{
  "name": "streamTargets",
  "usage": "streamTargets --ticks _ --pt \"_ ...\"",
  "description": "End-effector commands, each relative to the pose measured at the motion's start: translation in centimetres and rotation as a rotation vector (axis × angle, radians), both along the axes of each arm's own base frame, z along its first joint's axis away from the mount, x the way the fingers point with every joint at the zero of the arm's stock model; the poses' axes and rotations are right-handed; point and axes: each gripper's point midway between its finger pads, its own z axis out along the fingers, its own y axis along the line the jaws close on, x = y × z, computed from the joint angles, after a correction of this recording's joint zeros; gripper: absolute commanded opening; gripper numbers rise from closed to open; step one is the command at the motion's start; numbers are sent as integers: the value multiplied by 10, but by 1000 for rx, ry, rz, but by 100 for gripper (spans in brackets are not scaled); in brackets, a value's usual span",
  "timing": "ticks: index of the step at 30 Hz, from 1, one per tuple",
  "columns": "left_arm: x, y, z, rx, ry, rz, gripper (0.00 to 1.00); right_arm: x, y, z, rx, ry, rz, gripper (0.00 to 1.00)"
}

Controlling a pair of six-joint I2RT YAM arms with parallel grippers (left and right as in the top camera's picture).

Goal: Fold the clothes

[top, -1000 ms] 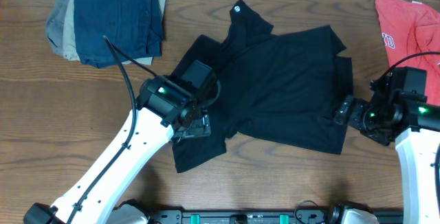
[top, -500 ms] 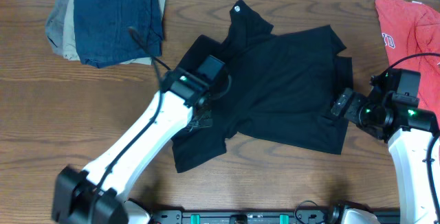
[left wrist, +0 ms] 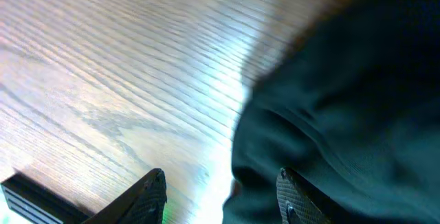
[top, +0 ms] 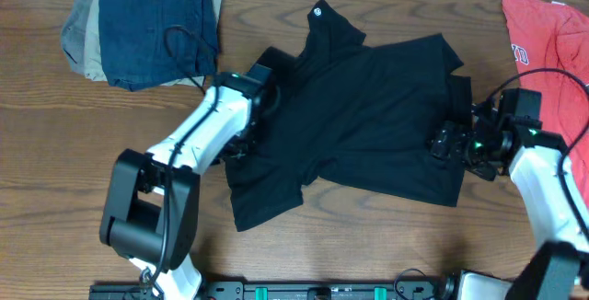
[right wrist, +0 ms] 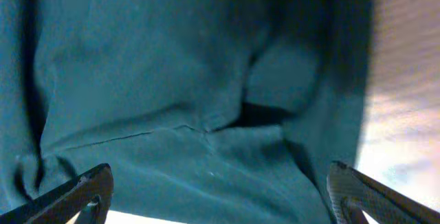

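Between L gripper (top: 243, 142) & R gripper (top: 442, 142), on wood table (top: 55, 153), black T-shirt (top: 377, 125) lies spread, rumpled. Far left of L gripper: stack of folded garments (top: 147, 28). Just right of R gripper: red shirt (top: 548, 33). L jaws partway apart, shirt edge btwn them, not clamped. R jaws spread wide over shirt's other side, nothing held. White logo (top: 318, 9) at shirt's far end.

Bare table (top: 55, 153) left and front of the black T-shirt (top: 377, 116); folded stack (top: 147, 28) far-left, red T-shirt (top: 543, 33) far-right.
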Motion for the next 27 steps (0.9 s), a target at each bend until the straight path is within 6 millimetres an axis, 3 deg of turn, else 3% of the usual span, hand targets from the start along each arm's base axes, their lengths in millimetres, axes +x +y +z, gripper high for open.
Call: streamTargets --ticks 1,5,9,13,16,20,27 --pt "-2 7 -7 -14 17 31 54 1 10 -12 50 8 91 97" --pt "0 9 -19 -24 -9 39 54 5 13 -23 55 32 108 96" --pt "-4 4 -43 -64 -27 43 54 11 17 -28 23 21 142 95" --pt "-16 5 -65 -80 -24 46 54 8 -3 -35 -111 56 125 92" --pt "-21 6 -68 -79 -12 47 55 7 -14 -38 -171 70 118 88" --pt "-18 5 -68 -83 -23 46 55 10 -11 -37 -176 50 153 83" --pt "-18 5 -68 -83 -23 46 55 13 -10 -37 -189 40 162 87"
